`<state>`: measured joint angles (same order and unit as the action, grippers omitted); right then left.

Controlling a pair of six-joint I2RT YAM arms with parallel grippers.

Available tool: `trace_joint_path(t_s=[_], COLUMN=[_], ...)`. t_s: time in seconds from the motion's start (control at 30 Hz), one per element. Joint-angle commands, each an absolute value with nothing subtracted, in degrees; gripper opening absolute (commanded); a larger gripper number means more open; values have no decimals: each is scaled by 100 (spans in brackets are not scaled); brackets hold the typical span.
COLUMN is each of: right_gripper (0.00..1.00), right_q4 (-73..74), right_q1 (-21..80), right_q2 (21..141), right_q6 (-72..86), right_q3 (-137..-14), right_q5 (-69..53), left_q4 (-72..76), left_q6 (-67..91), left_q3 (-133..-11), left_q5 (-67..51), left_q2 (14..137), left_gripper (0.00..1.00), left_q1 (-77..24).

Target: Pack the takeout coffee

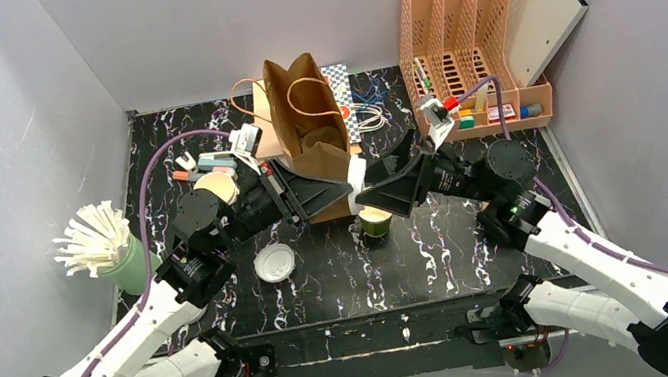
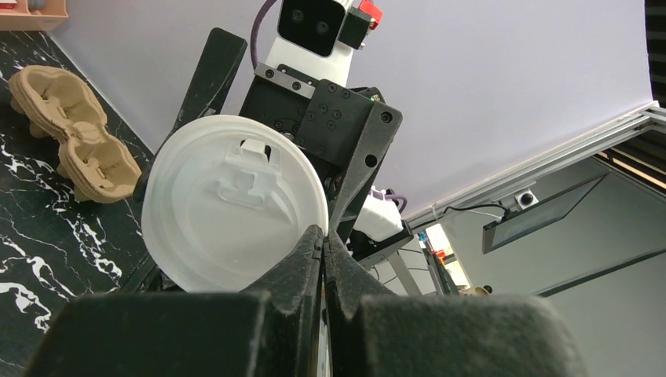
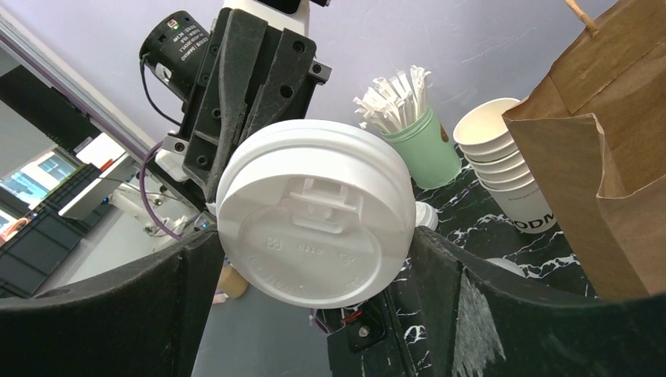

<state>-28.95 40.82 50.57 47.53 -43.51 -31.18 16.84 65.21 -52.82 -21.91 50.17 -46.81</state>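
A round white sip lid (image 3: 314, 212) hangs in the air, clear of the table, between my two grippers. My left gripper (image 2: 323, 234) is shut on the lid's (image 2: 236, 204) rim, pinching its edge. My right gripper (image 3: 314, 239) faces it, open wide. Its fingers (image 3: 487, 306) flank the lid close to its edges. In the top view both grippers meet in front of the brown paper bag (image 1: 309, 132). Just below them a green-sided paper cup (image 1: 376, 222) stands on the table with a pale open top.
A second white lid (image 1: 274, 262) lies flat on the table to the left. A stack of lidless cream cups (image 3: 503, 157) and a green holder of white sticks (image 1: 112, 249) stand at the left. A cardboard cup carrier (image 2: 71, 133) lies nearby. A pink file organiser (image 1: 468, 36) is at the back right.
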Motion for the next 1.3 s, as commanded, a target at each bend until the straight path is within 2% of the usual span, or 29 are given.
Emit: trace_joint_path(t_s=[0.0, 0.2, 0.4, 0.53, 0.73, 1.03, 1.27], right_gripper=[92, 87, 86, 85, 84, 87, 88], right_q4=[-3298, -2868, -2320, -1301, 839, 2489, 3082], right_q1=[4061, 4063, 4066, 4064, 4062, 4066, 4067], right_q2=[4896, 4855, 4791, 4772, 5029, 5568, 6507], right_q6=[4819, 4653, 4411, 3955, 3052, 2369, 2040], right_q3=[-4586, -4640, -4659, -4842, -5305, -5662, -5983], right_q5=[-2984, -2867, -2697, -2250, -1260, -147, -150], left_q4=[1785, 1528, 1137, -95, -1430, -1485, -1467], left_q6=[6466, 6319, 6063, 5414, 4693, 4260, 4031], left_q3=[-5134, -5198, -5289, -5747, -6061, -5373, -4960], left_q5=[-2268, -2174, -1976, -1347, -479, -337, 72], left_q2=[4956, 4900, 4839, 4664, 4603, 4968, 5142], left_gripper=[0, 14, 40, 52, 54, 52, 51], left_q1=[-4658, -4660, -4658, -4663, -4658, -4662, -4675])
